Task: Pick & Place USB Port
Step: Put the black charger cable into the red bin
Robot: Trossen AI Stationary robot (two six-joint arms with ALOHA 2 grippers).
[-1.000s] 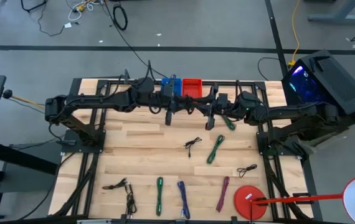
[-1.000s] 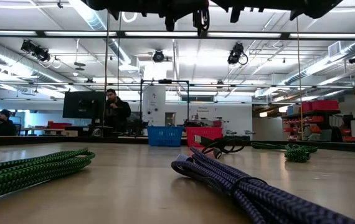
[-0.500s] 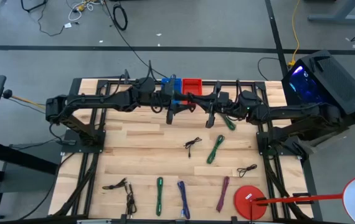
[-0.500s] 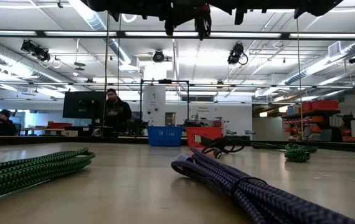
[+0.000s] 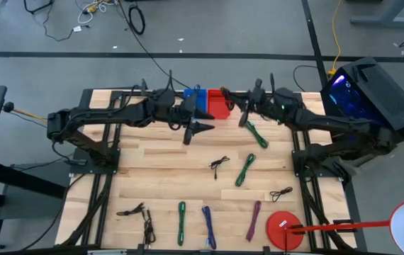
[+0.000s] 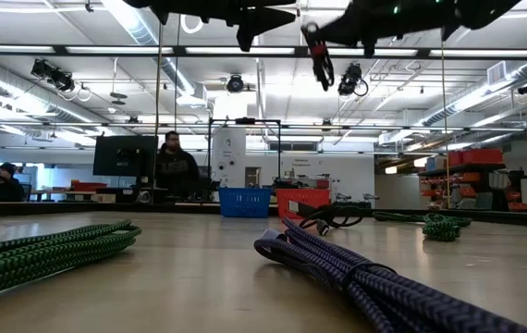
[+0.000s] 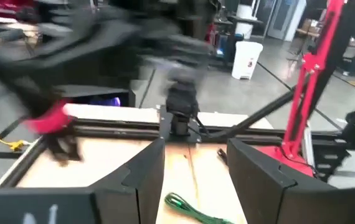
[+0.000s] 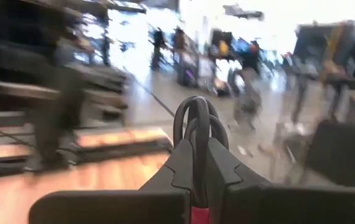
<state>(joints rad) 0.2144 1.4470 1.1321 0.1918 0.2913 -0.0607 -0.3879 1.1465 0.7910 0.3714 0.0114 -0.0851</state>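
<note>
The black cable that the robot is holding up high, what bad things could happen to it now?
The right tool pinches only a thin loop of the black cable, so it might slip out and drop on the table. The cable hangs above the rim of the red bin, with the blue bin next to that bin, so a drop could land outside or in the wrong bin. The open left tool hangs close, so the arms might bump.

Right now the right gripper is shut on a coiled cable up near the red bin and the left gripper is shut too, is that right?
Not quite. The left gripper is open: the left wrist view shows its two fingers standing wide apart with nothing between them. The rest holds: the right gripper is shut on a coiled cable, up near the red bin in the high view.
</note>
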